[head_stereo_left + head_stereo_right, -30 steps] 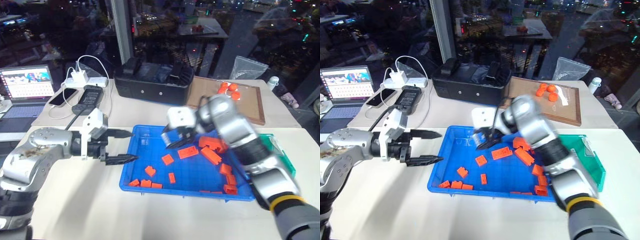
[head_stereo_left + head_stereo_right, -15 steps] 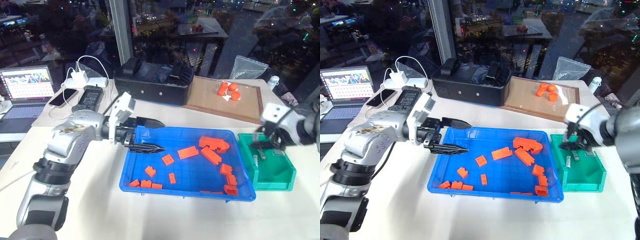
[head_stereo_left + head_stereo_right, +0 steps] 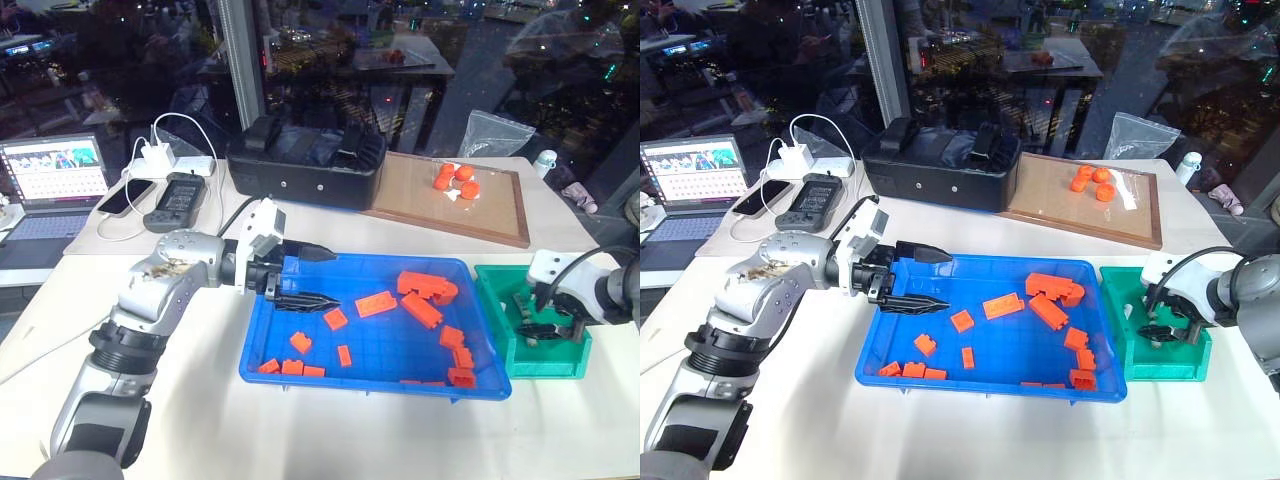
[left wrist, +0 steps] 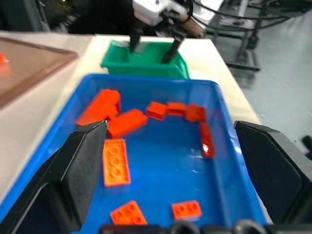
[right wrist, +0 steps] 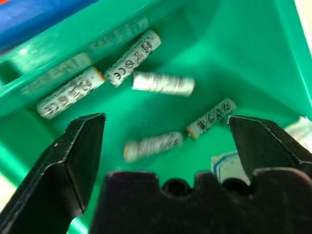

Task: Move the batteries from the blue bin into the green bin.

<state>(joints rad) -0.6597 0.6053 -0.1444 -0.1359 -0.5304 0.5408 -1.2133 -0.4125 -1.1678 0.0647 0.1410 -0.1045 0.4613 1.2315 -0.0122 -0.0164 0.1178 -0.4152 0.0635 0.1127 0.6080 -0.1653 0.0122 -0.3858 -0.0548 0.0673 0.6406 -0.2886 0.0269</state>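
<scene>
White tabletop (image 3: 180,400) ran under everything, with a laptop (image 3: 55,170) glowing at its far left edge and a phone (image 3: 125,195) and a charger (image 3: 158,155) beside it. Next along came the left gripper (image 3: 310,277), its two black fingers spread apart with nothing between them. A second before, it had hung over bare table just outside the blue bin (image 3: 262,365); now it reached in over the bin's left rim, level and pointing toward the right.

Behind the bin sat a black box (image 3: 305,170), and to its right a wooden tray (image 3: 400,205) with a few orange bits (image 3: 455,180) on it. Inside the blue bin lay only orange blocks (image 3: 420,300), loose across the floor and thicker toward the right end; I could make out no silver cylinders among them.

Just beside the blue bin's right end stood the green bin (image 3: 500,345). The right gripper (image 3: 545,330) had made the big move: a second earlier its arm stretched across the middle of the blue bin, half a second earlier it hovered over the green one, and now it sat down inside the green bin, fingers wide apart and gripping nothing. From its wrist camera, the batteries (image 5: 126,63) lay on the green floor between and beyond the fingers (image 5: 73,151), five of them scattered at odd angles, two blurred. A scrap of white (image 5: 224,163) showed near one finger; I couldn't tell what it was.
</scene>
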